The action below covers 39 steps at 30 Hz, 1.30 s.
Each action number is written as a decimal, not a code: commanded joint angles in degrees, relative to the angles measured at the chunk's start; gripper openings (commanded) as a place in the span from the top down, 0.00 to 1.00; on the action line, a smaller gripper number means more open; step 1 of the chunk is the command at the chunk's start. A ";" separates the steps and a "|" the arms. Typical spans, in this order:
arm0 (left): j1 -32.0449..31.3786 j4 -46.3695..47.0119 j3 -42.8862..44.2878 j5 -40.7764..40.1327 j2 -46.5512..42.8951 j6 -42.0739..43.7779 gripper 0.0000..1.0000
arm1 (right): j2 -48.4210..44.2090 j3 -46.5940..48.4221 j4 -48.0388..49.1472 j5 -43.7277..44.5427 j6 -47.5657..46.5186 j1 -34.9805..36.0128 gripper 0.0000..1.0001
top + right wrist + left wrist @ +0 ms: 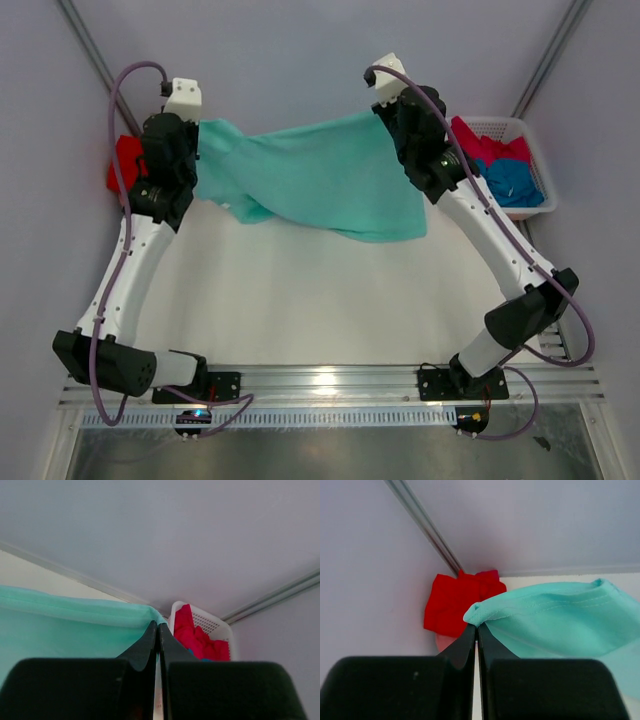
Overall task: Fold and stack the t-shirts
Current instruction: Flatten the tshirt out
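From above, the mint-teal t-shirt (320, 175) hung spread between the arms over the table (300, 310). The left gripper (198, 130) and right gripper (382, 115) each held an upper corner. A bright red t-shirt (125, 160) lay in the far-left corner. The crimson-pink t-shirt (490, 145) and blue t-shirt (515, 180) sat in the white basket (530, 125) at the far right.

In the left wrist view, the jaws were pinched tight on the teal hem.

In the right wrist view, the jaws were likewise clamped on the hem, with the basket just beyond.

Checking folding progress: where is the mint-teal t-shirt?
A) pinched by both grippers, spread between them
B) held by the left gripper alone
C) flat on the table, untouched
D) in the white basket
A: the left gripper and right gripper each pinch an edge of the mint-teal t-shirt, which spans between them.
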 commanded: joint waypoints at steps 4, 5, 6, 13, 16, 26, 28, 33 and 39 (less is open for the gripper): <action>0.14 2.73 11.11 5.93 2.87 -1.69 1.00 | -5.91 -0.19 4.91 6.39 -1.68 -0.32 0.97; 0.14 0.89 12.96 7.08 3.40 -2.04 1.00 | -6.09 -0.19 5.08 6.57 -1.77 -0.32 0.97; 0.14 -1.30 15.07 8.66 4.10 -3.18 1.00 | -6.27 -0.36 5.35 7.35 -1.86 -0.40 0.97; 0.14 -3.16 20.53 13.32 5.86 -6.34 1.00 | -7.14 1.13 6.49 9.91 -1.34 -0.40 0.97; 0.14 -4.39 22.99 14.55 6.30 -8.80 1.00 | -8.20 2.36 5.09 9.73 -0.11 -0.40 0.97; 0.14 -8.35 30.38 17.37 5.51 -8.90 1.00 | -12.50 11.05 1.04 9.38 0.86 -0.40 0.97; 0.14 -8.88 31.70 17.64 4.46 -9.08 1.00 | -13.73 11.94 1.48 10.08 -0.54 -0.40 0.97; 0.14 -8.54 28.38 13.96 0.16 -7.42 1.00 | -17.60 10.71 3.93 13.07 -3.96 -0.40 0.97; 0.14 -7.83 23.01 12.19 -2.92 -4.69 1.00 | -22.69 5.09 5.61 15.01 -6.16 -0.49 0.97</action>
